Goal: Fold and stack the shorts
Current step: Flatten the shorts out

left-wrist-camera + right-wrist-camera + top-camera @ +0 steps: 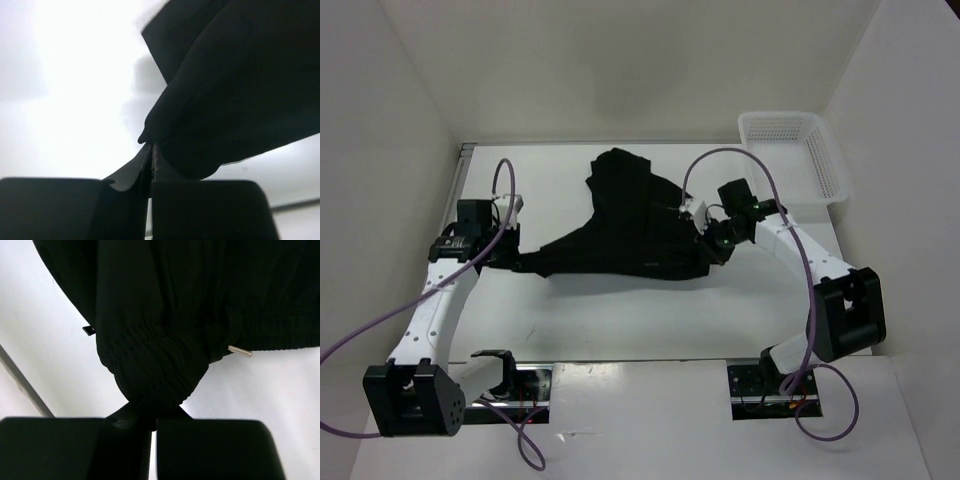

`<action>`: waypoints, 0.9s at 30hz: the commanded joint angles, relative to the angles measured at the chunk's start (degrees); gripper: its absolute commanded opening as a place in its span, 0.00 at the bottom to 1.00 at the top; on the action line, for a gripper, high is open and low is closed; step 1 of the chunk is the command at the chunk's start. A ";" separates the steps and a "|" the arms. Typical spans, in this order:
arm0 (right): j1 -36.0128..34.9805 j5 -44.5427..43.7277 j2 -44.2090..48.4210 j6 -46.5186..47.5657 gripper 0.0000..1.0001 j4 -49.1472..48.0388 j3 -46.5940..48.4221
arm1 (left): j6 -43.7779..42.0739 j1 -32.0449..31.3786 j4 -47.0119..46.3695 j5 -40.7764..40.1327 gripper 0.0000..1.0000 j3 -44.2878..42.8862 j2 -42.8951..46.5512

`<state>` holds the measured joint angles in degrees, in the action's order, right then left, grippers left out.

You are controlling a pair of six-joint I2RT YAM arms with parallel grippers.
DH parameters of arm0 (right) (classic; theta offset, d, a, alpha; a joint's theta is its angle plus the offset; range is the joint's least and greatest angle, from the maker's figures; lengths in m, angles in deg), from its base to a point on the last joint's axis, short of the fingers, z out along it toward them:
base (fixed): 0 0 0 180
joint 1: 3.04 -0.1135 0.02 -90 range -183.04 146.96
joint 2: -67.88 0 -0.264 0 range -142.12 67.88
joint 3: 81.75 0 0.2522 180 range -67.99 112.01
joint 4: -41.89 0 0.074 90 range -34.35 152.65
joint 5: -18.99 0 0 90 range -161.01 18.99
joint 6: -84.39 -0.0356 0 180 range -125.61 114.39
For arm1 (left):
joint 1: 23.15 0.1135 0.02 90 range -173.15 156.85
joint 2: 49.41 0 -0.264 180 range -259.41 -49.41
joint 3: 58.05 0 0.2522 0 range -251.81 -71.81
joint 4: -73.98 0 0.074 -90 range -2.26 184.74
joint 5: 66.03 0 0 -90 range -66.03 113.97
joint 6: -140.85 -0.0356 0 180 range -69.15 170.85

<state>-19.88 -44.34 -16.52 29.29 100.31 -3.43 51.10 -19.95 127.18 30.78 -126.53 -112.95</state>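
Both clamped on the shorts [630,235], left end effector [150,167] and right end effector [152,415] grip opposite ends.

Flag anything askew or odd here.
The shorts are crumpled and lopsided, pinched at opposite ends by the left claw and right claw, with one section bunched toward the far edge instead of lying flat. Nothing looks spilled or torn.

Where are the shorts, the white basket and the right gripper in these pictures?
shorts [625,235]: top external view, middle of the black fabric.
white basket [790,150]: top external view, its mesh floor.
right gripper [153,420]: right wrist view, between the tips of its fingers.
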 commanded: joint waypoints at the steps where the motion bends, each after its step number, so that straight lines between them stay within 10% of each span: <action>1: -1.61 -5.83 5.47 8.78 0.00 4.28 -5.21 | -0.25 -0.30 4.14 -0.30 0.05 2.77 3.70; 8: -4.87 -8.75 7.32 12.57 0.04 8.85 -9.45 | -0.25 -1.88 11.00 4.52 0.22 5.68 4.84; 12: -4.87 -11.99 7.32 16.78 0.42 11.57 -10.67 | -0.25 -1.88 15.31 7.52 0.60 4.28 4.31; 21: -4.87 -27.10 8.99 21.09 0.83 12.45 -11.82 | -0.25 -3.02 1.44 3.74 0.78 -1.61 -9.21; 27: -1.54 -22.21 8.03 18.64 0.89 14.23 -4.29 | -0.25 -6.10 -6.74 0.13 0.82 -4.43 -20.29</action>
<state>-23.27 -67.66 -9.49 48.85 113.06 -13.94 51.06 -24.16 125.35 32.05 -128.36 -130.75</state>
